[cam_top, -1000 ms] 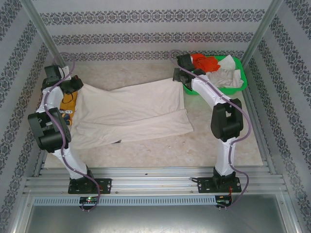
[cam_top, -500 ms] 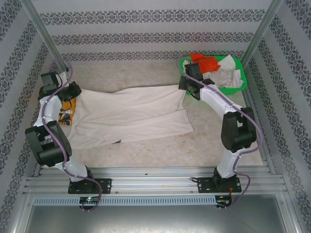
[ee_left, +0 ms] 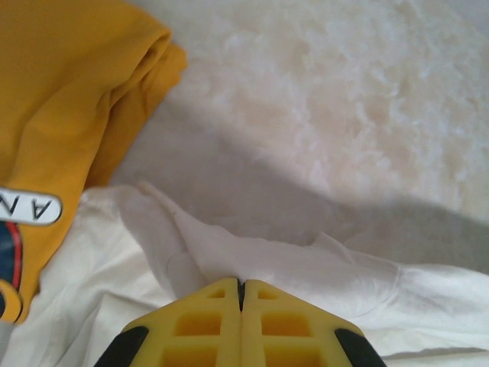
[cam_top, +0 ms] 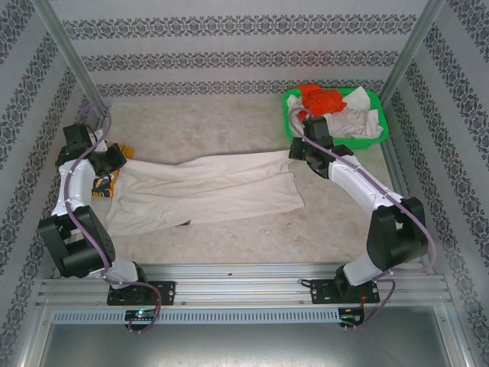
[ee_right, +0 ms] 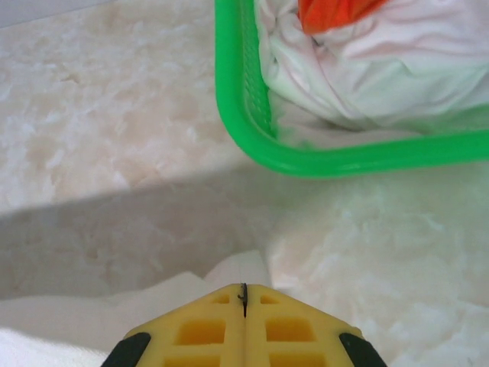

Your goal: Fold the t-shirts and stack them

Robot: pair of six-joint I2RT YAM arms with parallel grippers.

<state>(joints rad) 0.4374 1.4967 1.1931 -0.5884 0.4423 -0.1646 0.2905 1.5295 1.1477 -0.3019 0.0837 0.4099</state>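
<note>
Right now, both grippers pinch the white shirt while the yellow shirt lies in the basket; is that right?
Not quite: the yellow shirt lies on the table, beside the white shirt, not in the basket; the left wrist view shows it.

In the left wrist view you see the yellow shirt (ee_left: 69, 99) cut off by the left edge, its lettering clipped to two letters. The white shirt (ee_left: 306, 267) runs off the bottom and right edges, and the left fingers (ee_left: 199, 329), pressed together, hide the hem they pinch. In the right wrist view the basket (ee_right: 244, 130) leaves the top and right edges. The orange shirt (ee_right: 336, 11) is clipped at the top, and the right fingers (ee_right: 290, 329) cover the white shirt's corner. From above, the left arm (cam_top: 67, 180) and white shirt hide most of the yellow shirt. A dark mark (cam_top: 183, 223) at the near hem is too small for you to identify.
</note>
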